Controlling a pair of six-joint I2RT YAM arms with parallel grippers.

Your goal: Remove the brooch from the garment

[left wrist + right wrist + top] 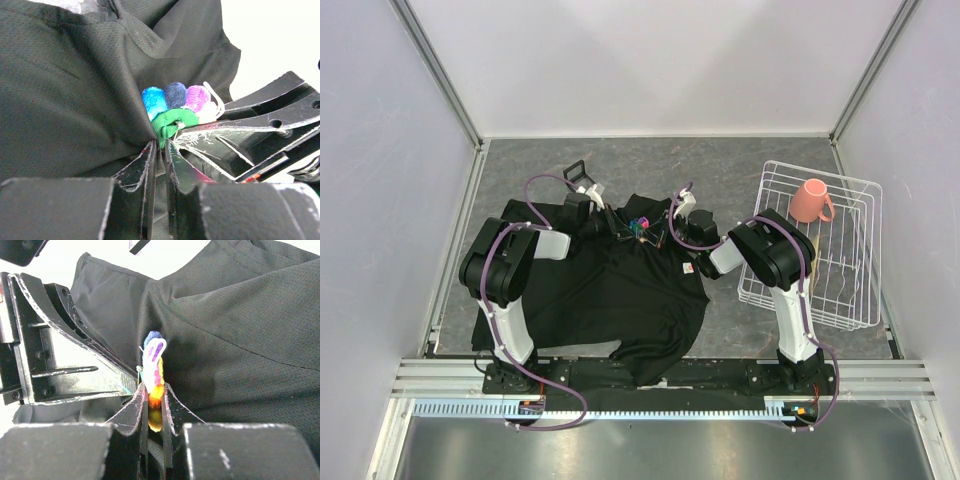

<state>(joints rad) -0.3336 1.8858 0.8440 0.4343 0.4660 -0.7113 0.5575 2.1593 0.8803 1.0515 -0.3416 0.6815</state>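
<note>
Robotics laboratory test cell. Plain white panel walls (650, 60) in silver aluminium-extrusion framing (440, 75) enclose the mottled grey tabletop (720, 165) behind and to either side of both claws. Two black robot arms with purple cabling (545, 180) stand on a slotted aluminium base rail (440, 378), nearward of the left claw (616, 228) and the right claw (660, 238). A white wire rack (850, 300) holding a pink ceramic mug (810, 200) stands right of the right claw.

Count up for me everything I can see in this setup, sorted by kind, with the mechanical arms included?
black T-shirt: 1
multicoloured brooch: 1
white wire rack: 1
pink mug: 1
robot arms: 2 (left, right)
Total: 6
</note>
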